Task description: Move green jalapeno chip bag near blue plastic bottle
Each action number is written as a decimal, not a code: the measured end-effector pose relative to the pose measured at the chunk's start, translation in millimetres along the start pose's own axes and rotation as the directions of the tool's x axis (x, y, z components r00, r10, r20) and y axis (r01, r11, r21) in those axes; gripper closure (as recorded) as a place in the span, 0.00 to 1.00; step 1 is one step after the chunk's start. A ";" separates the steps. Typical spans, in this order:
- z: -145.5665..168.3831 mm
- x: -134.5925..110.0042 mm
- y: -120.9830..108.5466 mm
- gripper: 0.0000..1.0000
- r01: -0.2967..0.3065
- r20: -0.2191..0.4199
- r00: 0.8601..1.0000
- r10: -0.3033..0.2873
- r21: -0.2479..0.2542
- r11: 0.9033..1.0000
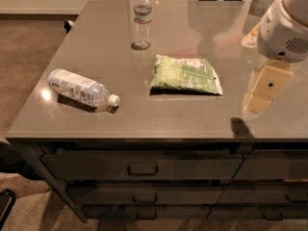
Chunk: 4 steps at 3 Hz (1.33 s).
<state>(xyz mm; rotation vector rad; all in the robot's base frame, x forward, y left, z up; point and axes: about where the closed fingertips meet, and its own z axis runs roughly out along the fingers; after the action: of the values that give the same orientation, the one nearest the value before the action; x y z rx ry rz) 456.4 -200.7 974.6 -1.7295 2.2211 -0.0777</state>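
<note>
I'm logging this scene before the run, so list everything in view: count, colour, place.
chip bag: one, light green with white print, lying flat near the table's middle.
blue bottle: one, clear with a pale blue-white label and white cap, on its side at the left front.
slim bottle: one, clear with a dark label band and white cap, upright at the back.
table: one, grey, bearing all three.
drawers: several, dark grey, under the tabletop.
arm: one, white, over the right edge.
gripper: one, cream, above the table's right side, apart from the chip bag.
</note>
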 end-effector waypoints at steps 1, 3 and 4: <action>20.6 -22.5 -22.1 0.00 0.003 0.031 1.000 -0.002 -0.026 1.000; 73.6 -58.3 -76.4 0.00 -0.019 0.082 0.996 0.025 -0.080 0.997; 97.5 -72.1 -94.9 0.00 -0.033 0.097 0.994 0.043 -0.102 0.994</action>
<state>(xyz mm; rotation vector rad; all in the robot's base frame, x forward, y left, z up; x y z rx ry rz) 588.2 -142.1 920.8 -1.7014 2.2193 0.1282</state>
